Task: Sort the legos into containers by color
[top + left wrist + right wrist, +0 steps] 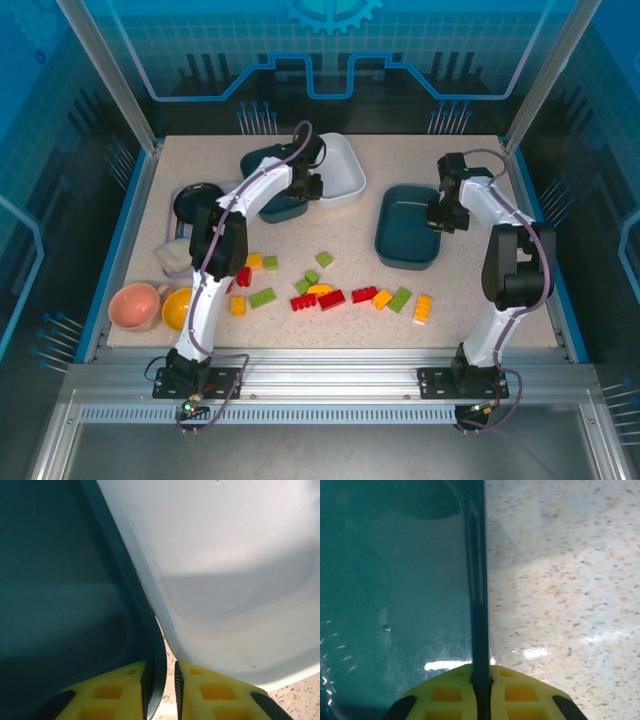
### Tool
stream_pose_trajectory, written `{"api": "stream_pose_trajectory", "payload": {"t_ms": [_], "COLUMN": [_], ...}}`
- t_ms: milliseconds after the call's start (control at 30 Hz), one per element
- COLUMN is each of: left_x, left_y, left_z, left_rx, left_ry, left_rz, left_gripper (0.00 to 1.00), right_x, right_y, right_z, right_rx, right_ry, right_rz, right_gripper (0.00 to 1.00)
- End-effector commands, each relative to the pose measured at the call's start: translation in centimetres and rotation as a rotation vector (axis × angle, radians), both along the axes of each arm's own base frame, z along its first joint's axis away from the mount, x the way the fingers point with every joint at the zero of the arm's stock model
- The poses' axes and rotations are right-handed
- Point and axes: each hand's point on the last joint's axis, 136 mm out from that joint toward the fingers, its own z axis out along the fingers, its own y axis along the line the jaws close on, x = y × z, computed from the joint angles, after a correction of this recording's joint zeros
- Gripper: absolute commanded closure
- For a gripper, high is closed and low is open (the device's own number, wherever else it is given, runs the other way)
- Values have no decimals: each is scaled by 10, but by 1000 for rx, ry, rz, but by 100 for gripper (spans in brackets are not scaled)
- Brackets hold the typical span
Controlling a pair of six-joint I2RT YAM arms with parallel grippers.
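Speckled tabletop (450,300), blue-walled cell; right gripper (481,690) pinches teal tray (395,605) rim, left gripper (164,690) part open.

Even overhead light is cast on the table (470,300), with short soft shadows under the arms. A white glare streak is seen on the right teal tray (395,605). The white tray (240,580) is crossed by a broad shadow. Close surfaces are rendered slightly soft.

Speckled table (400,310), black bowl (197,201) – far left, pink mug (137,306), orange-yellow bowl (178,308) – near-left corner
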Motion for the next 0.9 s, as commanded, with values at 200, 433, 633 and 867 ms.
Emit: {"api": "stream_pose_trajectory", "payload": {"t_ms": [200, 433, 633, 867], "left_x": [-23, 1, 28, 56], "left_y": [-3, 7, 31, 33], "left_z": [29, 77, 53, 20], "left_rx": [11, -1, 7, -31], "left_ry": [-27, -170, -93, -91], "left_rz": [-54, 79, 207, 243], "left_gripper": [69, 28, 26, 33], "right_x": [6, 9, 13, 22], "right_y": [-24, -18, -19, -23], "right_z": [17, 24, 29, 33], "right_rx": [0, 41, 64, 92], "right_ry": [-29, -64, -84, -87], "right_rz": [-46, -32, -41, -59], "right_gripper": [93, 94, 95, 95]}}
